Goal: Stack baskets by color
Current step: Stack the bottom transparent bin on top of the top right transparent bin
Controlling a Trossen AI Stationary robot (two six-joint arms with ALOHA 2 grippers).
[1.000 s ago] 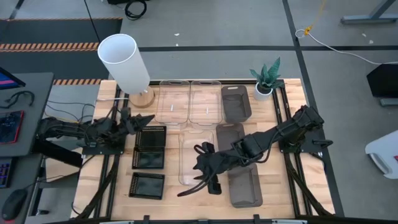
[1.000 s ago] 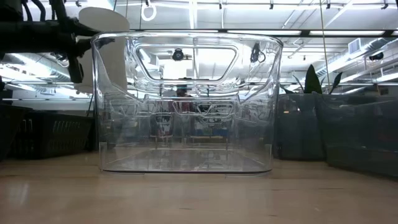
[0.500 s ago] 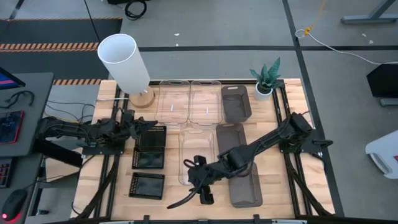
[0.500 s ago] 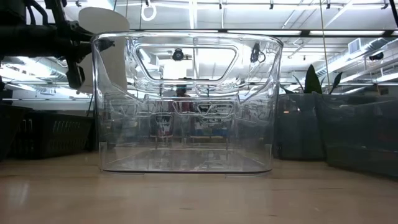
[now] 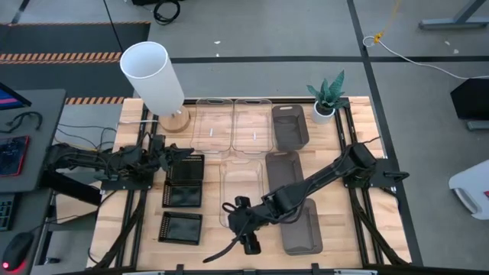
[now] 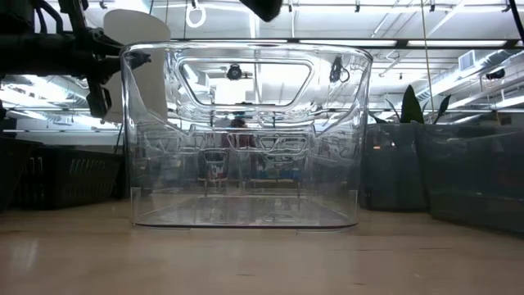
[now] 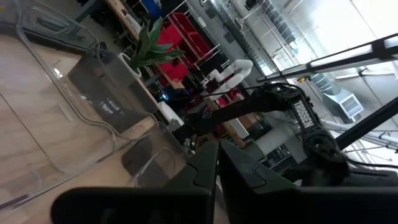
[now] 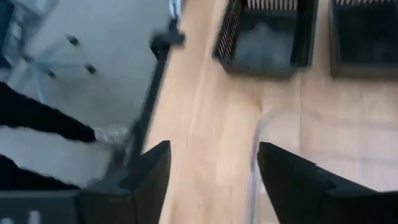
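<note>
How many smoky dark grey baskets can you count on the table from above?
3. One dark grey basket lies at the far side beside the potted plant; a second lies mid-table; the third lies nearest the front edge, partly under the right arm. None seems hidden.

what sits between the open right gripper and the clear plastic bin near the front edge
Nothing visible does. The right gripper hangs open over the front rim of the clear rectangular plastic bin, with only bare wooden table beside it.

A white cylindrical lamp [image 5: 151, 74] and a small potted plant [image 5: 327, 97] stand at the wooden table's [image 5: 214, 248] far corners.
</note>
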